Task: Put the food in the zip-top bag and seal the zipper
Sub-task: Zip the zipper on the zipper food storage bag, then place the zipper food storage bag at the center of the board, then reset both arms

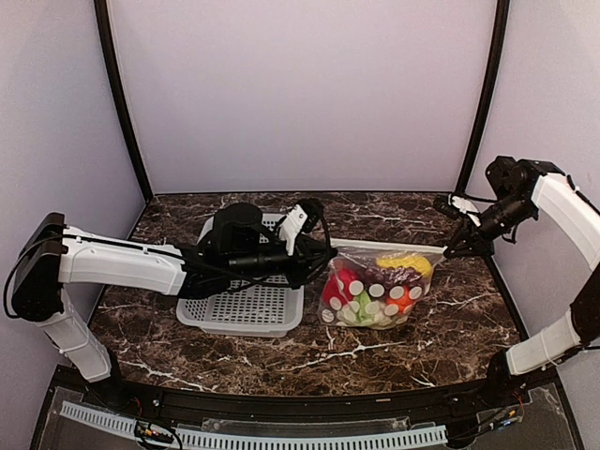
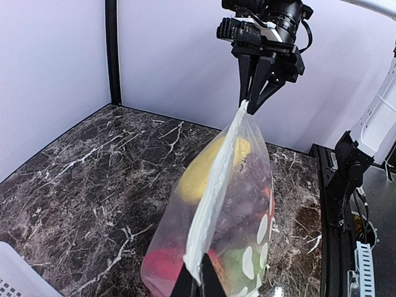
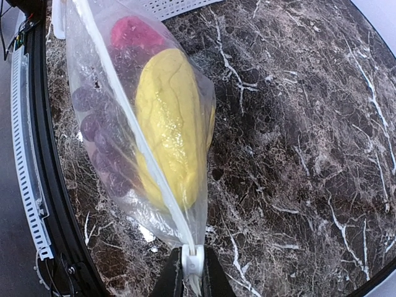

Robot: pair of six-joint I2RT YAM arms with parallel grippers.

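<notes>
Left tool (image 1: 330, 251) and right tool (image 1: 453, 249) each pinch the zip-top bag (image 1: 373, 286), food (image 1: 405, 265) inside.

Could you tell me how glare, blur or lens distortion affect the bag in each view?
Top external: even soft light, no strong glare on the zip-top bag. Left wrist: the bag's near end at the left gripper is blurred; the right gripper is sharp. Right wrist: sheen over the yellow piece, and the table edge bows.

Basket (image 1: 234, 323), zip-top bag (image 1: 370, 295) on marble table (image 1: 450, 323)
</notes>
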